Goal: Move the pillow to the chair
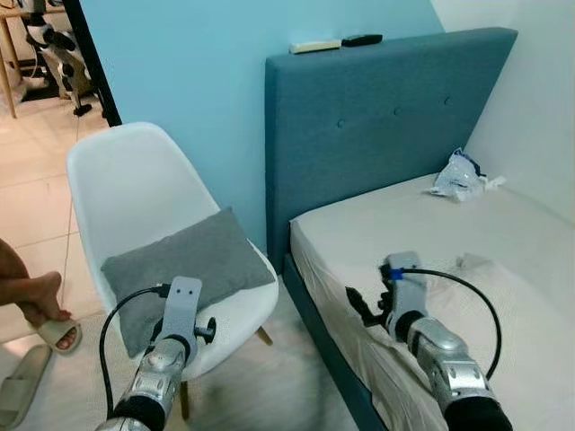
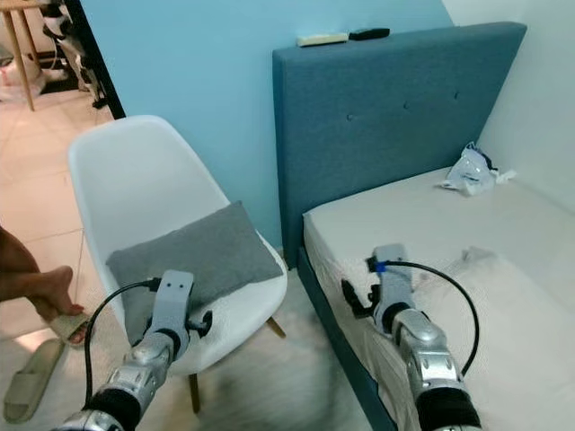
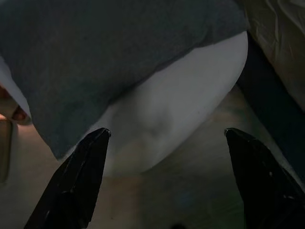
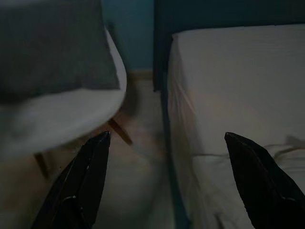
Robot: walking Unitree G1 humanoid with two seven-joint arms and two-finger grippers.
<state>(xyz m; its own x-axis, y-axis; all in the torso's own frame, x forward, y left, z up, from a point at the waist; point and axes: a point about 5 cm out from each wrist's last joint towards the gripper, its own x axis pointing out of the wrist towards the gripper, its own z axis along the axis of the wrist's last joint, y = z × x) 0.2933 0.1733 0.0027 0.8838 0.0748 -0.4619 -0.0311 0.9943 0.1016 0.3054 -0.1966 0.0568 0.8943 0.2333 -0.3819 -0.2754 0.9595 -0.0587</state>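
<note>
Left eye view: grey pillow (image 1: 184,267) on white chair (image 1: 135,184); left tool (image 3: 164,179) and right tool (image 4: 164,179) spread wide.

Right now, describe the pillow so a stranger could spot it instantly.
Start at the blue headboard of the bed; the white shell chair stands just left of it, against the light-blue wall. The pillow lies flat across that chair's seat, a grey fabric rectangle, the only dark, soft thing on the smooth white plastic.

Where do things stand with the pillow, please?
Both hands open, holding nothing: left hand by the chair, right hand by the bed. Pillow lies flat on the chair seat. A person's foot left of the chair.
</note>
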